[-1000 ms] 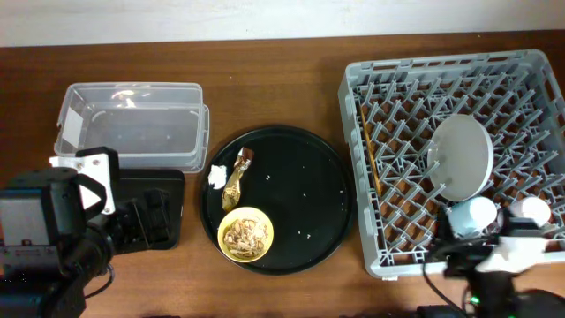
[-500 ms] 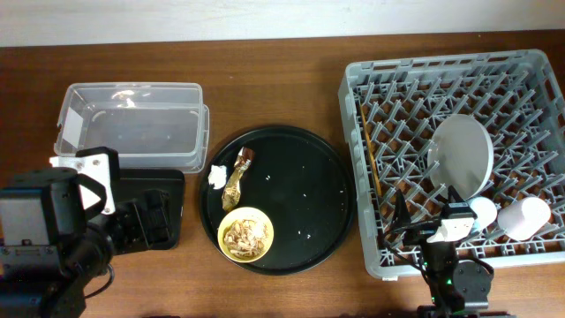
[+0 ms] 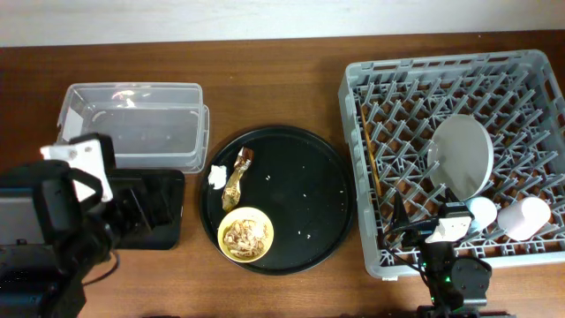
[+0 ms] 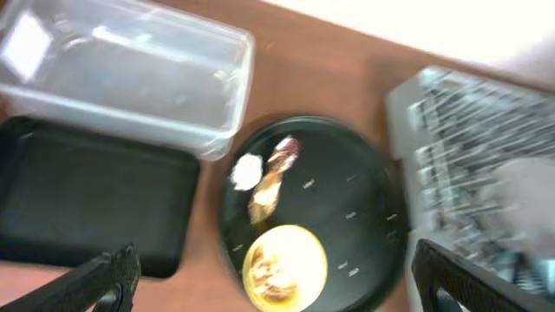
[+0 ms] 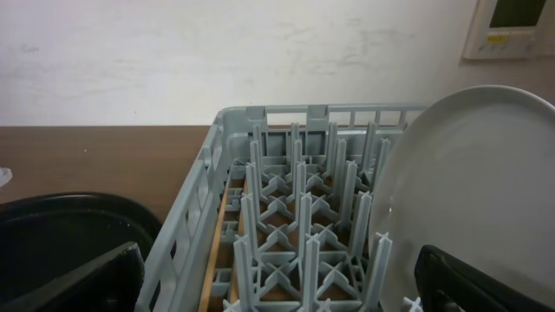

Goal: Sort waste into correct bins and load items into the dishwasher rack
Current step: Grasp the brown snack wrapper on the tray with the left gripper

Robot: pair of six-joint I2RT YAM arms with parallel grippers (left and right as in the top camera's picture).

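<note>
The grey dishwasher rack (image 3: 459,88) holds the pale green plate (image 3: 463,157) upright, two small pale cups (image 3: 523,217) lying at its front right, and the chopsticks (image 3: 369,159) along its left side. The yellow bowl (image 3: 245,234) with food scraps, a white tissue (image 3: 217,175) and the gold wrapper (image 3: 235,181) lie on the round black tray. The clear box (image 3: 132,124) and the black rectangular tray (image 3: 154,208) are at the left. My left gripper (image 4: 277,282) is open and empty, high over the black rectangular tray. My right gripper (image 5: 286,286) is open and empty at the rack's front edge, beside the plate (image 5: 468,199).
The round black tray (image 3: 300,159) lies between the bins and the rack, with a few small crumbs on it. My left arm (image 3: 53,230) covers the table's front left corner. My right arm (image 3: 450,269) is at the rack's front edge.
My right arm has moved left and down from by the cups to the rack's front edge, leaving both cups in the rack. My left arm has barely moved.
</note>
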